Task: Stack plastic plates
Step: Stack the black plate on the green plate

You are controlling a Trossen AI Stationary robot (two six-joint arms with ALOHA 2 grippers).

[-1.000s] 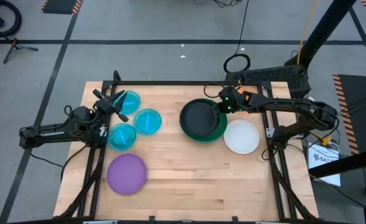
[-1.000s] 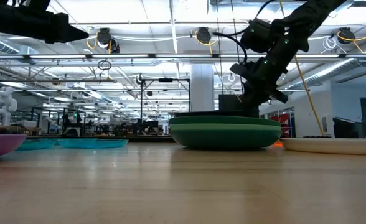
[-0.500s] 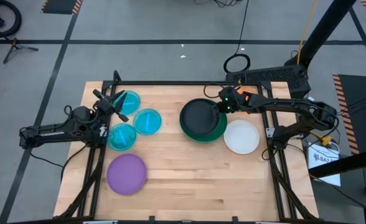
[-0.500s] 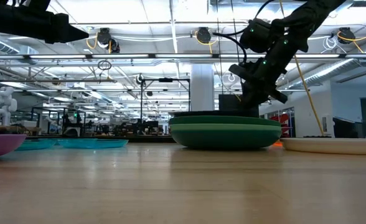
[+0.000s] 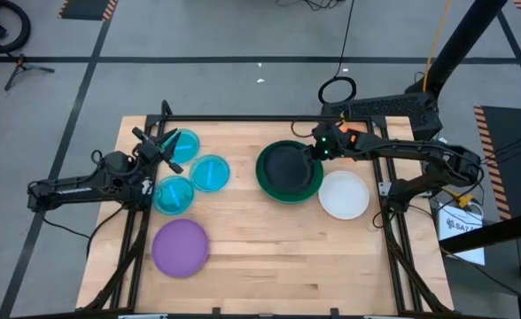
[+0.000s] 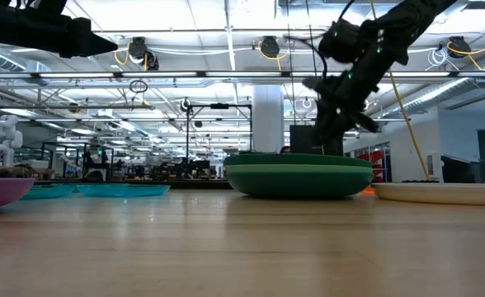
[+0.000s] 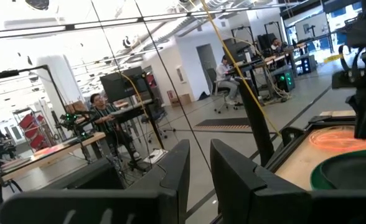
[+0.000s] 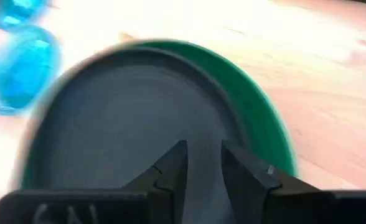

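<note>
Released, black plate (image 5: 283, 166) now lies flat on green plate (image 5: 312, 182).

You are working in a big open robotics lab or workshop hall. Beyond your wooden bench (image 5: 260, 239) the low view shows a high ceiling with exposed trusses (image 6: 185, 78), strip lights and hanging cables. The left wrist view shows rows of workstations with monitors (image 7: 124, 84) and seated people (image 7: 225, 74). The grey floor carries black tape lines (image 5: 243, 60) and hazard-striped mats (image 5: 88, 7).
</note>
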